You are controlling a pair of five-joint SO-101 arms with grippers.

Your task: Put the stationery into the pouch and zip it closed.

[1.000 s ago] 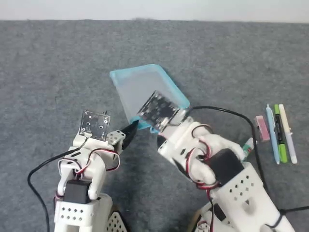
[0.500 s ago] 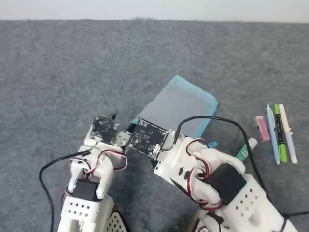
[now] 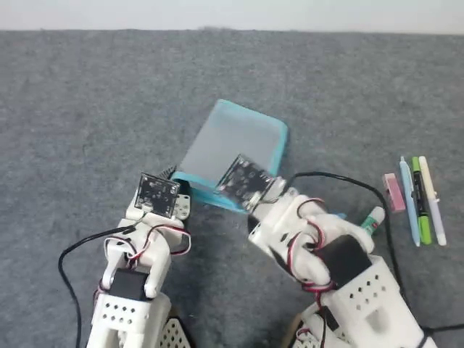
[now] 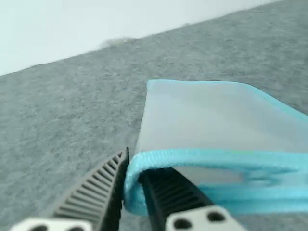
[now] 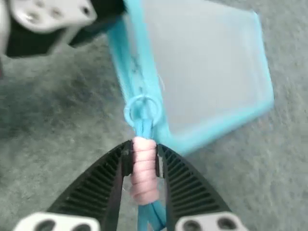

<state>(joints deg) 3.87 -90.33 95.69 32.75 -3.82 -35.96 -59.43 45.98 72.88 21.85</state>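
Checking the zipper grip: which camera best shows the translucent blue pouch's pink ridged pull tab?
Right wrist view: the pink ridged pull tab sits pinched in the right gripper. High view: the right arm covers it. Left wrist view: another corner of the blue pouch.

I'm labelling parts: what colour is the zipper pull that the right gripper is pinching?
The zipper pull is pale pink, shown best in the right wrist view.

the high camera looks down from above the near side of the grey table [image 3: 87, 94], facing a pale wall [image 3: 232, 14] at the frame's top edge. the left wrist camera sits low behind the left gripper [image 4: 134, 168], facing level across the table, close on the pouch [image 4: 207, 115]. the right wrist camera looks steeply down past the right gripper [image 5: 143, 148] at the zip pull [image 5: 144, 169]. all three share the pouch.
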